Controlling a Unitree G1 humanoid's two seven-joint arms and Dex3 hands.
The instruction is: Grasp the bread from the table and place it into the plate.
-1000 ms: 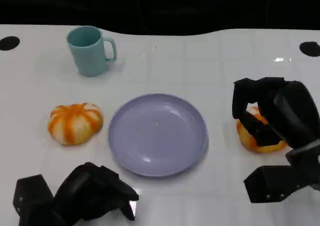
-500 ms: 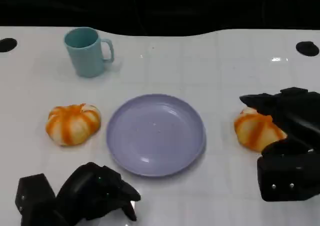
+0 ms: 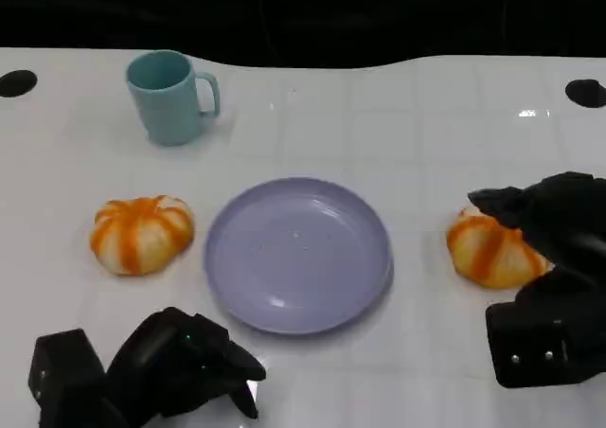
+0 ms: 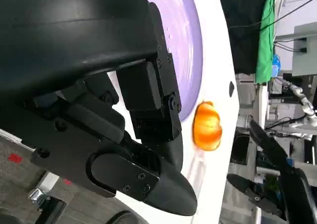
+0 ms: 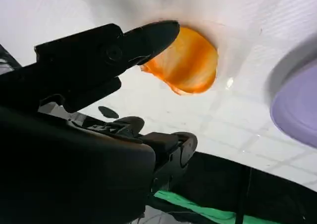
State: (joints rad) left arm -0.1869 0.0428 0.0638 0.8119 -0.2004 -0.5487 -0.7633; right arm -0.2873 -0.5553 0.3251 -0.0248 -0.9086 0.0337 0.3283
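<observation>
Right hand (image 3: 559,248) — I am seeing it hovering over the right-side bread (image 3: 488,250), fingers spread, grasping nothing; bread lying on the white tabletop (image 3: 379,115), just right of the purple plate (image 3: 298,255). Left hand (image 3: 166,366) — resting near the front edge, fingers curled inward, holding nothing. Second bread (image 3: 142,234) sitting left of the plate; teal mug (image 3: 170,97) standing behind.

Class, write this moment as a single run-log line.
right hand: open, over right bread, no grip | left hand: idle, shut | plate: empty
</observation>
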